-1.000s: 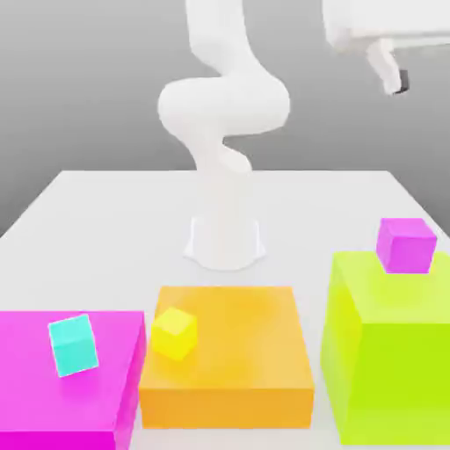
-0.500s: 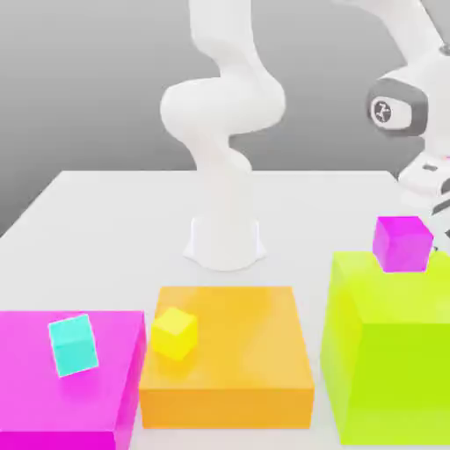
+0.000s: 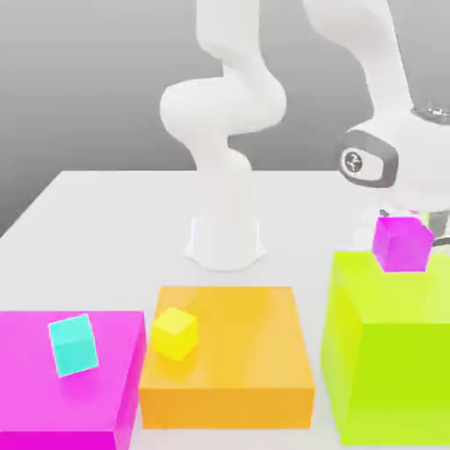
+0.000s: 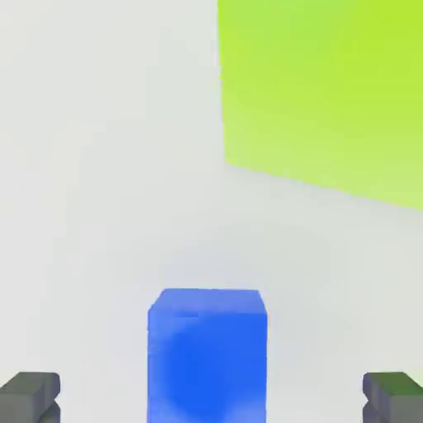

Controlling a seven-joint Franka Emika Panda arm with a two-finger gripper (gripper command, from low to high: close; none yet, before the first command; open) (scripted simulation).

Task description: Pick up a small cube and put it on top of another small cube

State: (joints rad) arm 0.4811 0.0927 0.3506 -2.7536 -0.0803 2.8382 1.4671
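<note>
The small purple-violet cube [image 3: 402, 243] rests on top of the tall lime block [image 3: 391, 352] at the exterior view's right. The arm's wrist [image 3: 373, 160] hangs low just behind that block and the purple cube. In the hand view my gripper [image 4: 211, 396] is open, with its dark fingertips [image 4: 30, 395] wide apart. A small blue cube [image 4: 208, 351] sits on the white table between them, touched by neither. A face of the lime block [image 4: 330, 91] stands beyond it.
A small yellow cube [image 3: 174, 333] lies on the flat orange block [image 3: 233, 369]. A small cyan cube [image 3: 72, 344] lies on the magenta block [image 3: 53, 395] at the exterior view's left. The arm's white base [image 3: 225, 242] stands mid-table.
The hand has swung down from the upper right to just behind the lime block and the purple cube. No cube has moved.
</note>
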